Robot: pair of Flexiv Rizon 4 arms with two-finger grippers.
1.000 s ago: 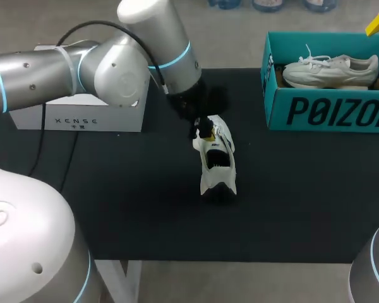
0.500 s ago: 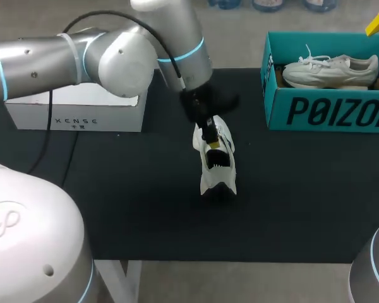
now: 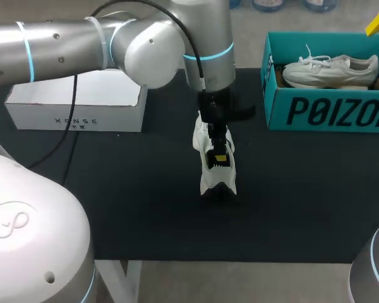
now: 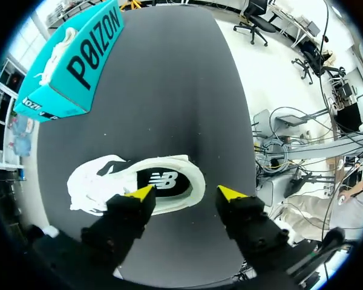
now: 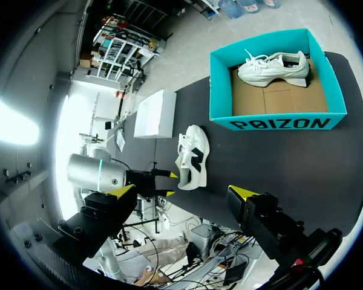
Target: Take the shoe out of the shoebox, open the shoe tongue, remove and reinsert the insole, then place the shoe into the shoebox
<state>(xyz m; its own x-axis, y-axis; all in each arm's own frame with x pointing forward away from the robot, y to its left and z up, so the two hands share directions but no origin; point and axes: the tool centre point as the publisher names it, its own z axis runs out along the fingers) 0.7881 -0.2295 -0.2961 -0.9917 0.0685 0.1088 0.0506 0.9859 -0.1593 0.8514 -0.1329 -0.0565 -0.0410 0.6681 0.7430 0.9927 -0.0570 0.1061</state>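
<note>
One white shoe (image 3: 218, 177) lies on the black bench (image 3: 145, 202), out of the teal shoebox (image 3: 328, 113), with the left tool (image 3: 218, 154) spread open above its mouth.
Its long axis runs parallel to the shoebox's short end wall: the toe is about level with the shoebox's printed front wall and the heel lies farther out from it, well apart from the shoebox. A second ago the left tool sat over the toe end. The left arm (image 3: 145, 44) has since swung toward the shoebox and carried the tool along the shoe, which has not shifted. The arm's last link points straight down, with one yellow tip over the collar and the other off the heel above bare bench, gripping nothing. The right tool (image 5: 183, 192) hangs high and clear of the shoebox, fingers wide apart and empty. A second shoe (image 3: 331, 69) lies inside the shoebox.
</note>
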